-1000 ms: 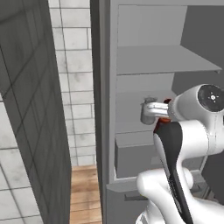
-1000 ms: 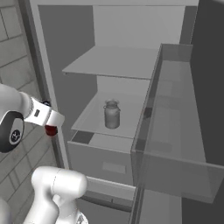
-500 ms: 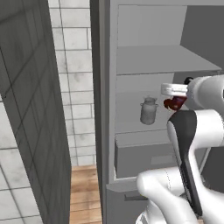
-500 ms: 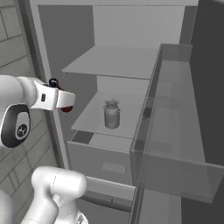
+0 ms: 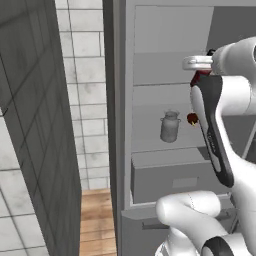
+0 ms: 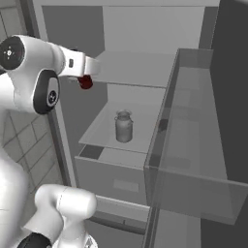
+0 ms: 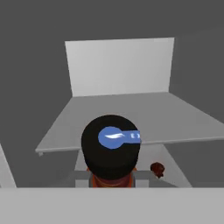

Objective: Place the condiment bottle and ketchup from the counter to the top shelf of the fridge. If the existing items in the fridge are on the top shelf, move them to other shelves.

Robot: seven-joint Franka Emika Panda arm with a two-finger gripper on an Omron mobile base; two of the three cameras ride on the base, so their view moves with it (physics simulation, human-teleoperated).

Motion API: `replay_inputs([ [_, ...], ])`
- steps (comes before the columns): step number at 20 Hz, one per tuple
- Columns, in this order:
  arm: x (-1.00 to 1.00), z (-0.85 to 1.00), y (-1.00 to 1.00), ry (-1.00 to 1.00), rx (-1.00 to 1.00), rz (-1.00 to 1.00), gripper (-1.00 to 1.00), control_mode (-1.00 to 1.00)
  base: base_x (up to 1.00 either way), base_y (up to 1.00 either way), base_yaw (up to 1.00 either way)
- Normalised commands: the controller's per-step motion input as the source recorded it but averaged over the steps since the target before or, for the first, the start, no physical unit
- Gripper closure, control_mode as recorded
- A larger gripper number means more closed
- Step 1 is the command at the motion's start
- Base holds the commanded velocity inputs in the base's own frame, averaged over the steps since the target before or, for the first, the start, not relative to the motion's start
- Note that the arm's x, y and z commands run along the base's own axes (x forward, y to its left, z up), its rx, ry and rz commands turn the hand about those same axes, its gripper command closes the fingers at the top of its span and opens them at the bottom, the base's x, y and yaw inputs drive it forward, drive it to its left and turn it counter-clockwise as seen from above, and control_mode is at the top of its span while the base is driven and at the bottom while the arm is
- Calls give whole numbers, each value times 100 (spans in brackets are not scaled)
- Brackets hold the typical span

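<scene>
So inside the tall grey fridge (image 6: 43, 29) there are two thin flat light-grey shelf plates. The upper plate (image 6: 135, 70) spans the full inner width and looks bare as far as you can see it. The lower plate (image 6: 116, 133) has a small grey metal milk can with a lid and side handles (image 6: 124, 126) standing upright roughly mid-shelf, plus a small brown roasted drumstick (image 5: 192, 118) lying off to one side, apart from the can. Right under that shelf sits a grey box-like drawer with a flat front (image 6: 114, 179).
</scene>
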Motion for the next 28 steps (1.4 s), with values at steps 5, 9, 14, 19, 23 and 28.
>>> replay_inputs([
  [5, 78, 20, -18, 6, -7, 13, 100, -100, 0, 0, 0],
  [9, 77, -13, -12, 8, -5, 0, 100, -100, 0, 0, 0],
  [14, 75, -29, -17, 5, -3, 0, 100, -100, 0, 0, 0],
  [19, 63, -39, -25, 1, 0, 0, 100, -100, 0, 0, 0],
  [23, 69, -34, -31, 0, 0, 0, 100, -100, 0, 0, 0],
  [28, 78, -15, -37, 2, 0, 0, 100, -100, 0, 0, 0],
])
